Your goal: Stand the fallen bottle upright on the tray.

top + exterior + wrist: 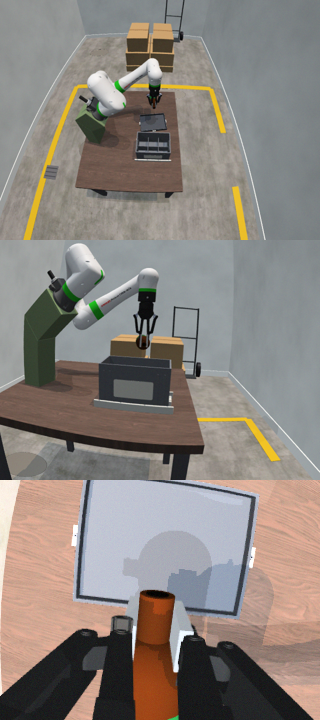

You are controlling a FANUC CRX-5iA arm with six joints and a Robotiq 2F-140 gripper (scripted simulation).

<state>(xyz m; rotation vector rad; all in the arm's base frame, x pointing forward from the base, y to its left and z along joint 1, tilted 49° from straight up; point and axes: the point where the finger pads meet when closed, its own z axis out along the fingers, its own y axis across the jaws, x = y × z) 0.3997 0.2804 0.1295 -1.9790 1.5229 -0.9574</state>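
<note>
My gripper (pixel 154 104) (pixel 144 342) (pixel 154 614) points down and is shut on the orange-brown bottle (pixel 154 101) (pixel 138 342) (pixel 154 622), with its pads on both sides of the neck. The bottle hangs in the air roughly on its side. Its dark mouth faces the tray and crate side, and a bit of green shows on its body. The dark shallow tray (pixel 157 124) (pixel 110 520) lies flat on the table, just beyond the mouth in the wrist view, and the exterior view does not show it. The grey crate (pixel 139 155) (pixel 107 384) stands level beside the tray.
The crate has inner dividers, and a pale rail (pixel 152 160) (pixel 134 406) runs along its front. Small pale stops sit at the tray's sides. The wooden table (pixel 129 175) (pixel 77 418) carries the green arm pedestal (pixel 93 129) (pixel 38 356). Cardboard boxes (pixel 138 41) stand behind the table.
</note>
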